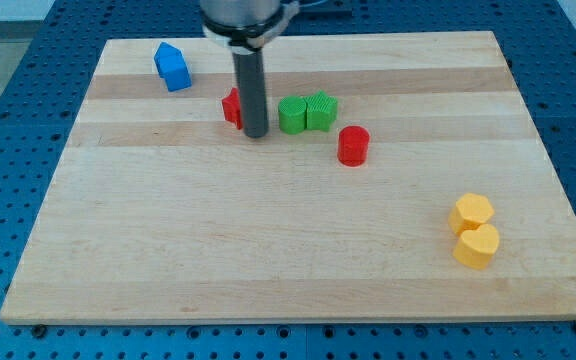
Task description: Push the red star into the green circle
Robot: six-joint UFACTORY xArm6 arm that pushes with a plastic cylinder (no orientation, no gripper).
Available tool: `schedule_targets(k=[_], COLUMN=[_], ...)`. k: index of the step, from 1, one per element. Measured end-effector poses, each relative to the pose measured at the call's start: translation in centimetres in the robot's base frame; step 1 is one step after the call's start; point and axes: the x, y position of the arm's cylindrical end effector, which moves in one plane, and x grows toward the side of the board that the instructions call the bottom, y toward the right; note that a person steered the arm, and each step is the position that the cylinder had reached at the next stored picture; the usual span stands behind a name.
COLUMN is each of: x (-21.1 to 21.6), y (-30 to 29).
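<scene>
The red star (231, 107) lies in the upper middle of the wooden board, partly hidden behind my rod. My tip (256, 134) rests on the board right beside the star, on its right and slightly lower. Two green blocks stand touching each other just right of the rod: the left one (293, 116) looks like the green circle, the right one (320, 110) looks ridged like a star. The rod stands between the red star and the green pair, with a small gap to the left green block.
A red cylinder (353, 146) sits right of and below the green blocks. A blue house-shaped block (172, 67) is at the upper left. Two yellow blocks (471, 212) (477, 247) touch each other near the lower right. The board's top edge (368, 36) is close above.
</scene>
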Motion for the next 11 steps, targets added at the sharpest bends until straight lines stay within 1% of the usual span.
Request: schedule_targets(k=[1, 2, 3, 4, 5, 6, 8, 11], x=[0.0, -2.1, -6.6, -8.0, -8.0, -7.1, -3.9, 2.2], y=[-4.5, -7.5, -7.6, -7.3, -6.5, -5.5, -2.7, 2.9])
